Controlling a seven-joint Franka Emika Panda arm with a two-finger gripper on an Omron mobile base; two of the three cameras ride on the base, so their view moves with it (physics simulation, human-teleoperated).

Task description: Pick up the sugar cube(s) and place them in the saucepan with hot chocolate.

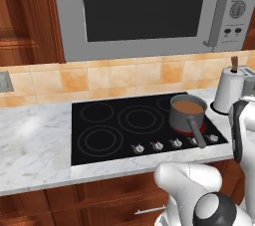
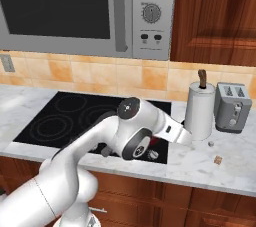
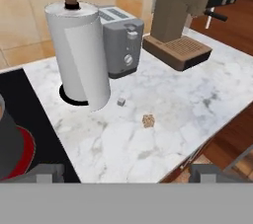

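I see the saucepan with hot chocolate sitting on the black stove, on the burner at the right. Its long handle points toward me. Brown drink fills it.

To the right of the stove, a white paper-towel roll stands on the marble bench. A grey toaster is right beside the roll, and a brown coffee machine stands farther along.

Two sugar cubes lie on the bench. The pale sugar cube is just beside the bottom of the roll. The brown sugar cube lies near it, closer to the bench edge.

My end effector hangs above the bench. Its fingers are wide apart and hold nothing.
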